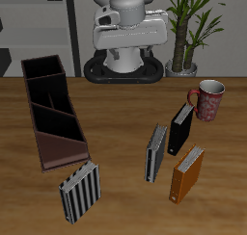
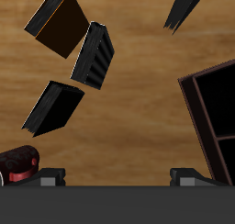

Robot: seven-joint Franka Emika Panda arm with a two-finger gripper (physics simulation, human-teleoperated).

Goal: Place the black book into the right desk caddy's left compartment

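Black book (image 1: 180, 129) stood upright on table (image 1: 116, 195), nr mug (image 1: 208, 99). Right desk caddy (image 1: 50, 109) sat well apart. Jaws (image 2: 117, 177) were apart, holding nothing.

Whole wooden table (image 1: 116, 195) being viewed from front and above, facing the robot's base, same tabletop being looked down on from nearer by the wrist view, slim black book (image 1: 180, 129) (image 2: 52, 107) and maroon-brown divided caddy (image 1: 53, 109) (image 2: 213, 108) being shared.

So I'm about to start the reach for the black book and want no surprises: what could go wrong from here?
The black book stands close by the red mug, so an approaching finger might knock the mug. A grey book and the orange book stand close by too, and could be toppled or grabbed by mistake. The right desk caddy lies across the table, a long carry that a weak grip may not survive.
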